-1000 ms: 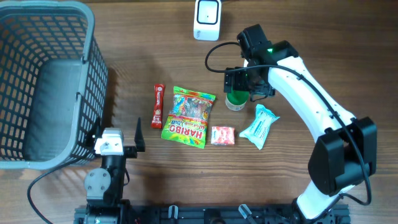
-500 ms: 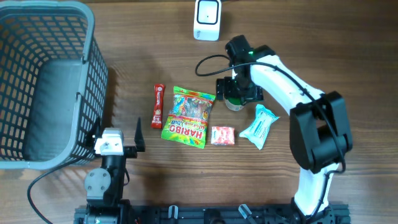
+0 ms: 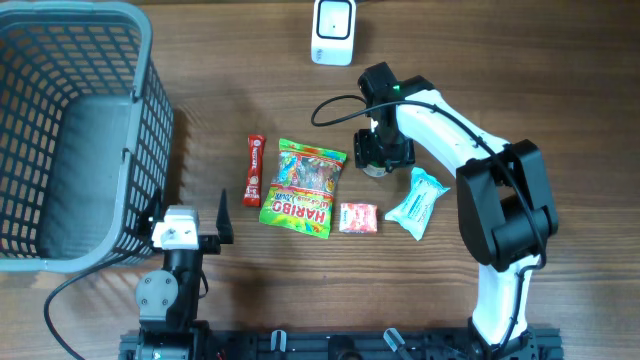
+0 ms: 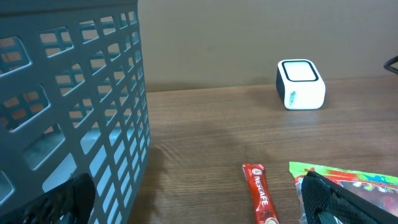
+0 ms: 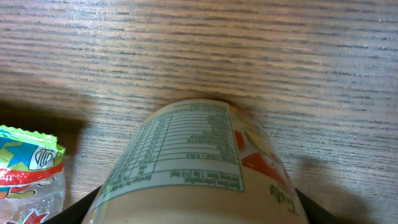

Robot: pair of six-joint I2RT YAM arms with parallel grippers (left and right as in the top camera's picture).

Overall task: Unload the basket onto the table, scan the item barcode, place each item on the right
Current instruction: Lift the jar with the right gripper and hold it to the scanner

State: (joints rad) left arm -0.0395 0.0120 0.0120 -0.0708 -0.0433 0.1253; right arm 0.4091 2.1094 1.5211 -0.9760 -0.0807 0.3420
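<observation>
The right gripper [image 3: 383, 152] straddles the small labelled pot [image 5: 198, 155] on the tabletop [image 3: 200, 120], just beside the Haribo bag [image 3: 303, 187]. It now pinches the pot. An off-centre squeeze on that rounded wall could tip the pot or squirt it away.

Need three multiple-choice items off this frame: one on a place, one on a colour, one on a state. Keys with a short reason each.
1. The scanner sits on the table: A) near its far edge B) at its near edge C) at its middle.
2. The coffee stick is: A) blue B) red C) yellow.
3. The left gripper is: A) shut on the coffee stick B) out of view C) open, holding nothing.
Answers: 1 A, it lies at the top of the overhead view, opposite the robot; 2 B, its wrapper shows red in two views; 3 C, its fingers stand apart with nothing between.
</observation>
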